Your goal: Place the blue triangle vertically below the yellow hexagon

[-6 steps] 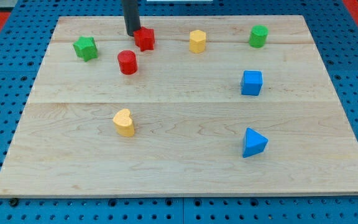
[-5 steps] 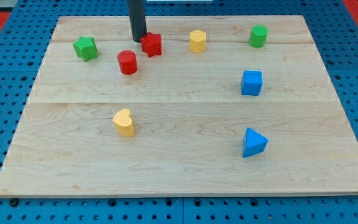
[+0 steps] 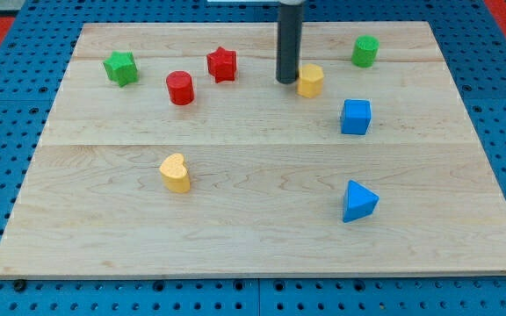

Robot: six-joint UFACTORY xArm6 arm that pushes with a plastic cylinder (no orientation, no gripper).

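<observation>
Near the upper middle of the frame, my tip (image 3: 286,82) is standing on the pale wooden worktop (image 3: 253,237), and it is touching, or almost touching, the left side of the small yellow hexagon block (image 3: 310,80). No jaws are existing on this arm; it is ending only in a straight dark rod, so nothing is clamped or held.

The blue triangle block (image 3: 358,201) is lying in the lower right part of the frame, well apart from my tip and a little to the right of the hexagon's column. As I am judging it, the task is not yet finished: the triangle is already lower in the frame than the hexagon, but the two are not lining up vertically. What is remaining is to bring them into one column.

The blue cube block (image 3: 356,116) is sitting between the two, just to the lower right of the hexagon. Other blocks are resting further away: a green round block (image 3: 365,50) at upper right, a red star (image 3: 221,64), a red cylinder (image 3: 180,88) and a green star (image 3: 120,68) at upper left, and a yellow heart (image 3: 175,172) left of centre.
</observation>
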